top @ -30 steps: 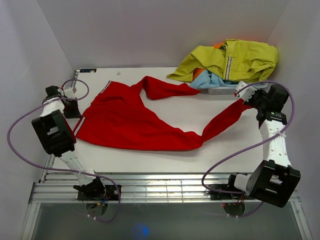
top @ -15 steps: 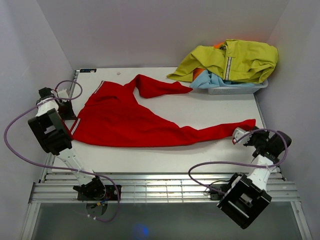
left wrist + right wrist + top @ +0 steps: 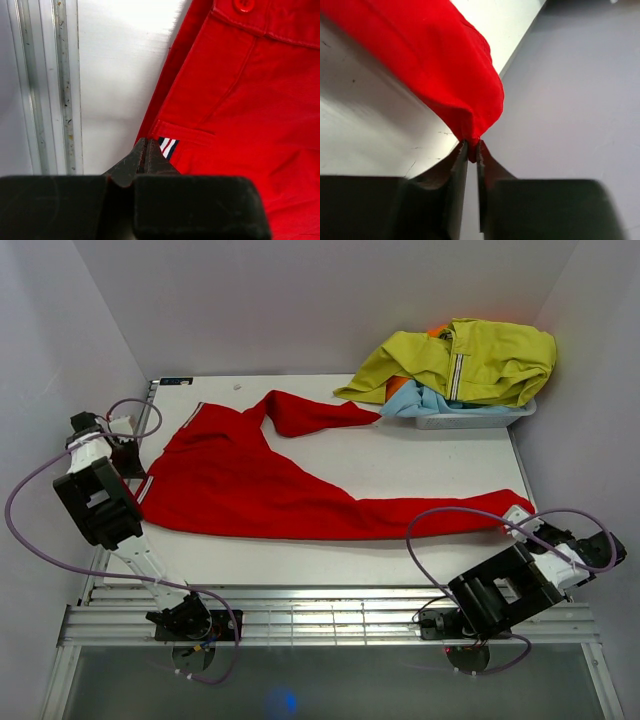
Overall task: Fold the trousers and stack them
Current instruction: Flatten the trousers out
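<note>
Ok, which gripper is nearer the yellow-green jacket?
Right. The right gripper pinches the trousers' leg end in front of the jacket; the left gripper grips the waistband far off to its left.

The trousers point(image 3: 250, 490) are matt cloth, the table point(image 3: 430, 455) smooth and glossy

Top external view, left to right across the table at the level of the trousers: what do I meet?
Left tool, shut on the waist end → trousers → right tool, shut on a leg end.
</note>
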You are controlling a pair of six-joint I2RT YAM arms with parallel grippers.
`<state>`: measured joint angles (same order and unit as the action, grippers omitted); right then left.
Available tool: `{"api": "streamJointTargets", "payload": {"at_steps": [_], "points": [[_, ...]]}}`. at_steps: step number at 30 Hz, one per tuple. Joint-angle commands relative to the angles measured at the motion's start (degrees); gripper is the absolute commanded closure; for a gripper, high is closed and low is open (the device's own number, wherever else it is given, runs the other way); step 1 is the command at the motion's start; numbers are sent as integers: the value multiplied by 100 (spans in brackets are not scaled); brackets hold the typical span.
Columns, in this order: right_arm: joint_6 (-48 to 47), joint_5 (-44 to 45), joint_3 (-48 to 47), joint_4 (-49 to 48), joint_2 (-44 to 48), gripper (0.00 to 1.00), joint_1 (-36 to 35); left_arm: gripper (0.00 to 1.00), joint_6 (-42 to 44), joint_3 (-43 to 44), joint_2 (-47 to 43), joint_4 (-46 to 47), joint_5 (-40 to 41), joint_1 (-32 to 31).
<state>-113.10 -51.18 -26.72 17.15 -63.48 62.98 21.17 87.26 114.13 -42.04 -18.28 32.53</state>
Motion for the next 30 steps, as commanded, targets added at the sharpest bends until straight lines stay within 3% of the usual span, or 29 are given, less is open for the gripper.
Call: {"api": "streamJointTargets", "payload": {"at_steps": [1, 2, 3, 6, 10, 12, 14, 17, 20, 21, 26, 30], "points": [[-3993, -8, -535, 1576, -6, 79, 100, 96, 370, 229, -48, -120, -8, 60], [-3887, 98, -658, 1929, 81, 71, 100, 83, 431, 247, -74, -207, -130, 60], [-3843, 178, -772, 2316, 125, 50, 66, 54, 493, 230, -118, -278, -219, 60], [-3283, 310, -1098, 3434, 380, 21, -92, 26, 660, 81, -443, -296, -676, 60], [-1001, 861, -1256, 3260, 548, 22, -365, 23, 845, 194, -672, -576, -888, 51], [-645, 1109, -1712, 3592, 303, 25, -374, 23, 1143, 308, -812, -865, -905, 78], [-129, 1417, -2447, 3891, -250, 27, -366, 16, 1476, 309, -988, -989, -914, 86], [866, 1470, -3267, 4260, -1083, 30, -418, 14, 1758, 274, -1243, -1419, -1019, 95], [2331, 1864, -3990, 4614, -1674, 41, -1040, 14, 1882, -129, -1524, -1614, -1116, 95], [2989, 1970, -3903, 4553, -1711, 47, -1434, 14, 1900, -261, -1595, -1597, -1107, 95], [4592, 2603, -2630, 3026, -1272, 49, -2596, 15, 1821, -1254, -1973, -1281, -1002, 95], [5385, 3271, -1864, 1987, -1447, 50, -3370, 18, 1768, -1870, -1903, -764, -599, 95]]}}
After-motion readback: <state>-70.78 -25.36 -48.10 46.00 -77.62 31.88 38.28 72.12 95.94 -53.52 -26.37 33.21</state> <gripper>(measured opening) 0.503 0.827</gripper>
